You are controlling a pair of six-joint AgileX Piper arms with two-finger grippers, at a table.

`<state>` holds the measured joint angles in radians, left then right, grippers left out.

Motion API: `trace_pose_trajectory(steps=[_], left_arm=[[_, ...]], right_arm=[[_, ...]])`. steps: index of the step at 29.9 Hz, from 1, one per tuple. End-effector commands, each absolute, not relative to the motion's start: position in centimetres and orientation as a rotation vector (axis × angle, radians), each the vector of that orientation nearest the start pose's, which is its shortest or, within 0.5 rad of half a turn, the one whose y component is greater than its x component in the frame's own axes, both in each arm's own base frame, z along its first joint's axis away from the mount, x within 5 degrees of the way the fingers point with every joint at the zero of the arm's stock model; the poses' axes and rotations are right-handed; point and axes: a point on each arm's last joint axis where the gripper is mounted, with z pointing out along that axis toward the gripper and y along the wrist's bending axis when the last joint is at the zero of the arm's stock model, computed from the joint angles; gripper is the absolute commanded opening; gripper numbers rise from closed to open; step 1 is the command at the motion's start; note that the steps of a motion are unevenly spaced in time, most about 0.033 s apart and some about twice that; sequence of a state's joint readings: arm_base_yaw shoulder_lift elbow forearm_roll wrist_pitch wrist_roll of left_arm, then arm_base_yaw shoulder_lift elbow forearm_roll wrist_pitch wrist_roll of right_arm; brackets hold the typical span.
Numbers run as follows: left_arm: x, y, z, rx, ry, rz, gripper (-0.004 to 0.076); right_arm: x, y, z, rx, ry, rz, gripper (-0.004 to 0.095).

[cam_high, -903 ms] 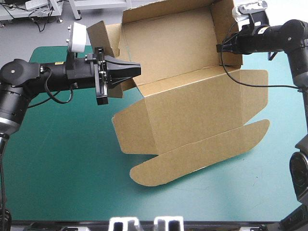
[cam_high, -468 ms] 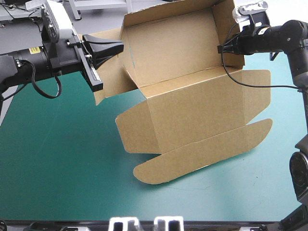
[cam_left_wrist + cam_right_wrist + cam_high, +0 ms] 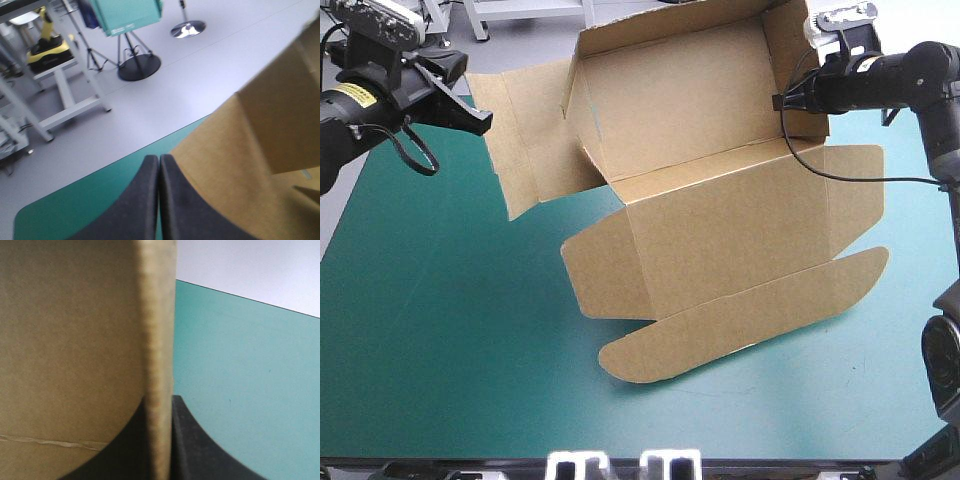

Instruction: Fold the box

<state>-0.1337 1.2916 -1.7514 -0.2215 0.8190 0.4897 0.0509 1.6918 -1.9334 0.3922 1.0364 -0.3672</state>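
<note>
The box [image 3: 720,220] is a cut sheet of brown board, only half formed; its far part is raised, with side walls standing around it; the near panels slope down toward the teal-green cover [image 3: 440,330] and end in a long rounded flap; one side flap spreads out to the left.

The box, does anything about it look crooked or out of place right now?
Yes. The box sits skewed to the edges of the table, and its left side flap splays outward while the right wall stands, pinched in the right gripper. The left gripper is shut on nothing beside that flap.
</note>
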Motion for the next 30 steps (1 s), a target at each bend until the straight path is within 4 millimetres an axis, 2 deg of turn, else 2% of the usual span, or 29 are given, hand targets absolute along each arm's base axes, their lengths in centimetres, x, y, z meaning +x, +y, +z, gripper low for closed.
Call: trace_pose_trajectory(steps=[1,5,9,16,21,25,27,30], left_arm=[[23.4,-3.2,54.9,0.407,1.673,0.13,-0.0009],[23.8,-1.2,54.4,0.298,1.722,0.234,-0.0009],[24.4,1.3,53.1,0.191,1.799,0.299,-0.0009],[25.4,5.0,48.5,0.027,1.978,0.341,-0.0009],[26.5,5.2,44.0,0.017,2.094,0.278,-0.0008],[28.0,4.7,40.3,0.021,2.172,0.149,-0.0008],[28.6,4.0,39.2,0.051,2.191,0.034,-0.0008],[29.5,2.5,38.5,0.168,2.173,-0.157,-0.0008]], right_arm=[[35.2,5.0,47.9,-0.372,2.043,0.343,-0.0017],[35.2,5.0,47.8,-0.376,2.05,0.345,-0.0017],[35.0,5.0,47.8,-0.381,2.058,0.347,-0.0018],[34.9,5.2,47.9,-0.379,2.053,0.38,-0.0017],[34.8,5.4,48.0,-0.387,2.051,0.418,-0.0018],[34.6,5.6,47.8,-0.422,2.069,0.436,-0.0017],[34.5,5.7,47.7,-0.434,2.079,0.447,-0.0017],[34.4,5.8,47.7,-0.443,2.086,0.461,-0.0017]])
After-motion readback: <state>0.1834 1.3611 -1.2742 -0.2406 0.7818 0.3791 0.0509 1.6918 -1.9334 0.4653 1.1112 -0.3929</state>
